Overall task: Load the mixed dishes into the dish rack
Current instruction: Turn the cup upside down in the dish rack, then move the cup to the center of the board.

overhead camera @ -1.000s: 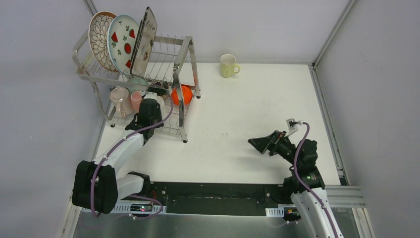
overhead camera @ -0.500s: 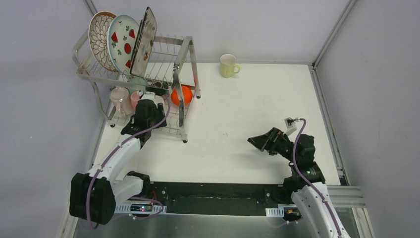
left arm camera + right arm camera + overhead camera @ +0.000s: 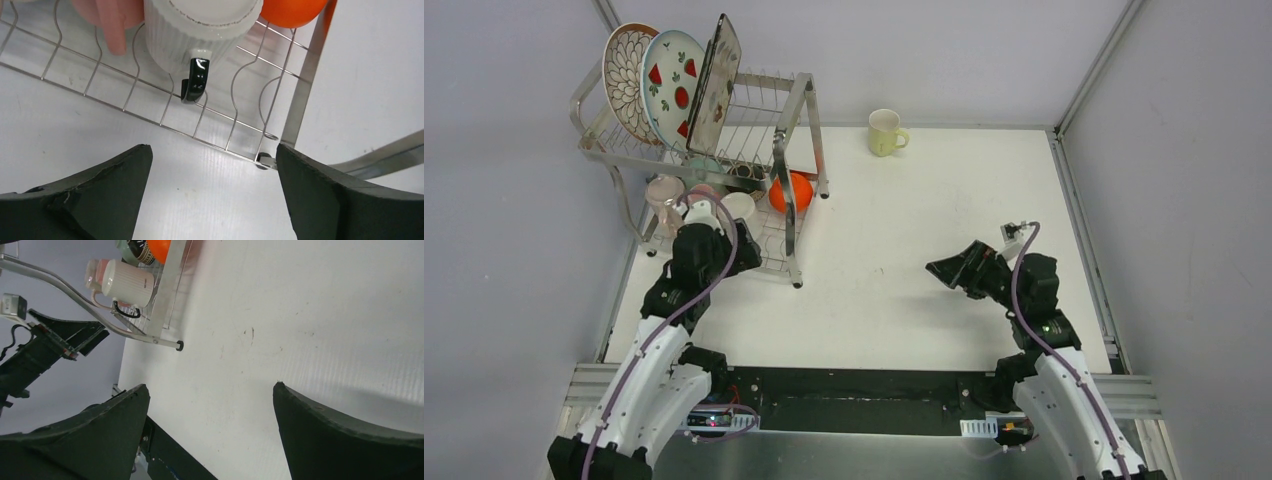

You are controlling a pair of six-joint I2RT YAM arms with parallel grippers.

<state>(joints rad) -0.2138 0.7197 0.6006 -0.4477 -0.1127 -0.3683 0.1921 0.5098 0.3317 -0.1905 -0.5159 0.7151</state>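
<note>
— Fingers [image 3: 100, 190] on your left gripper [image 3: 212, 152]: how are they standing?
— I am holding them wide apart with nothing between, just in front of the white mug [image 3: 200, 30], which is sitting on the lower wires of the dish rack [image 3: 796, 110] beside the orange bowl [image 3: 804, 192].
— And your right gripper [image 3: 210, 387]?
— It is gaping wide too, empty, hovering over the table [image 3: 944, 200], well apart from the yellow mug [image 3: 885, 132] that is standing at the far edge.
</note>
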